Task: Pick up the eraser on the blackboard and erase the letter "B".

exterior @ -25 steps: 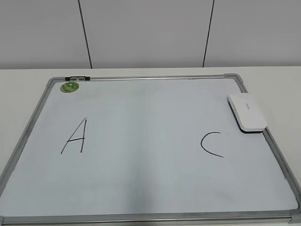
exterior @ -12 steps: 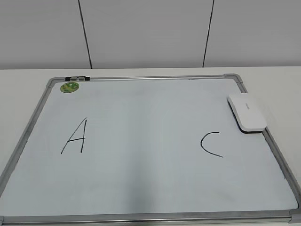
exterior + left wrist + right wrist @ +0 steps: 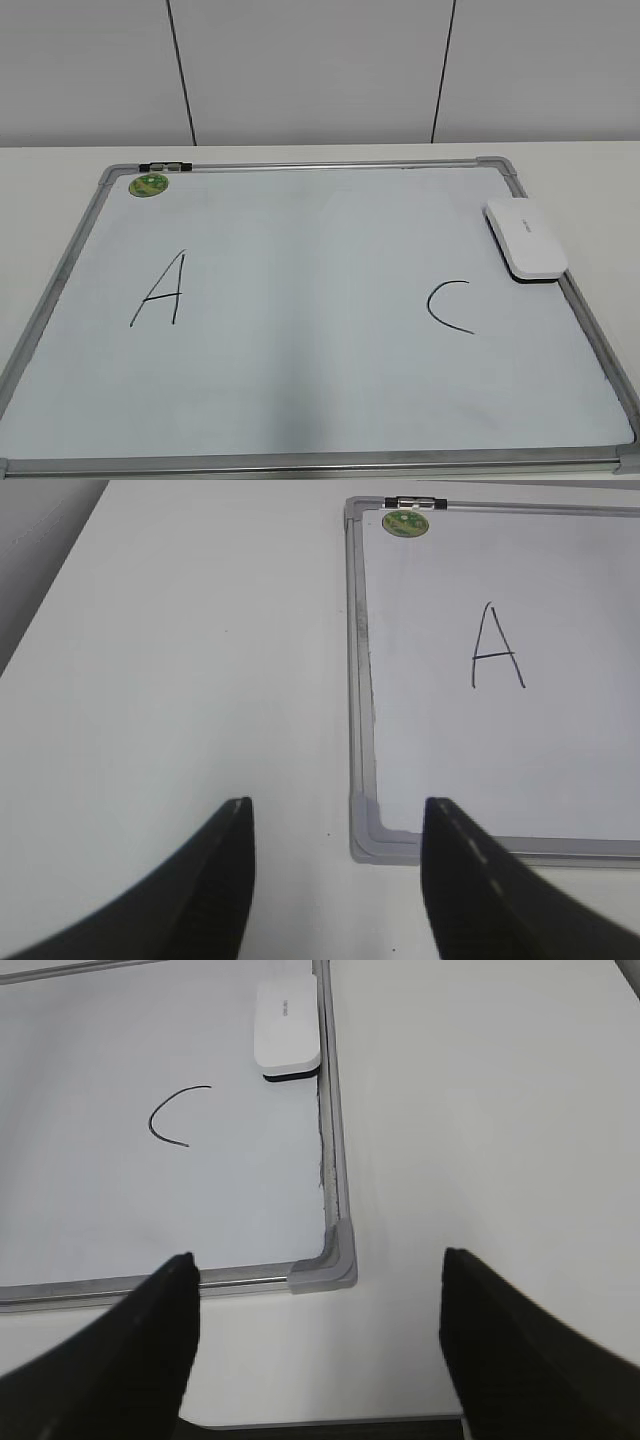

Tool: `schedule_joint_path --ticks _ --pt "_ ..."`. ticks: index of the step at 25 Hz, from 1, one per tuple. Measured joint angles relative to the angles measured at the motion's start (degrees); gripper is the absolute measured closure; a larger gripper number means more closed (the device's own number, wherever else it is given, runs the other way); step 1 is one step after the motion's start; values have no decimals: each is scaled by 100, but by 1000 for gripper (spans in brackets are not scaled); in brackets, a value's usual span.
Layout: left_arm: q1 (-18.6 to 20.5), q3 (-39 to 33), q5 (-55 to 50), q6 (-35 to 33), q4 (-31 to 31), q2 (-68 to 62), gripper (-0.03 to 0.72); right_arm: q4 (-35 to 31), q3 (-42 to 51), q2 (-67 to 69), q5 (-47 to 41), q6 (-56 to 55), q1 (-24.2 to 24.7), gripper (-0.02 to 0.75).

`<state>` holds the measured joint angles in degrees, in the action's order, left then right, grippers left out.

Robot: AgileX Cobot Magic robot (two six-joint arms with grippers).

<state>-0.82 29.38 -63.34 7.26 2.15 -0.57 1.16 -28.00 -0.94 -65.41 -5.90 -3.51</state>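
The blackboard (image 3: 300, 420) is a white board with a silver frame lying flat on the table. The white eraser (image 3: 526, 238) lies on its right edge, above a black "C" (image 3: 448, 306); it also shows in the right wrist view (image 3: 286, 1025). A black "A" (image 3: 162, 289) is at the left. No letter "B" shows between them. My left gripper (image 3: 338, 810) is open and empty above the table by the board's near left corner. My right gripper (image 3: 318, 1260) is open and empty above the near right corner (image 3: 330, 1260). Neither gripper shows in the exterior view.
A small green round magnet (image 3: 148, 184) sits at the board's far left corner, next to a black and silver clip (image 3: 164, 166) on the frame. White table surface (image 3: 180, 680) surrounds the board. A grey panelled wall stands behind.
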Motion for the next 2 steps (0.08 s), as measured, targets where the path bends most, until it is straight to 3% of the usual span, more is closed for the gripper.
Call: schedule_joint_path --ticks 2 --pt "0 0 0 0 0 0 299 0 0 0 0 0 10 183"
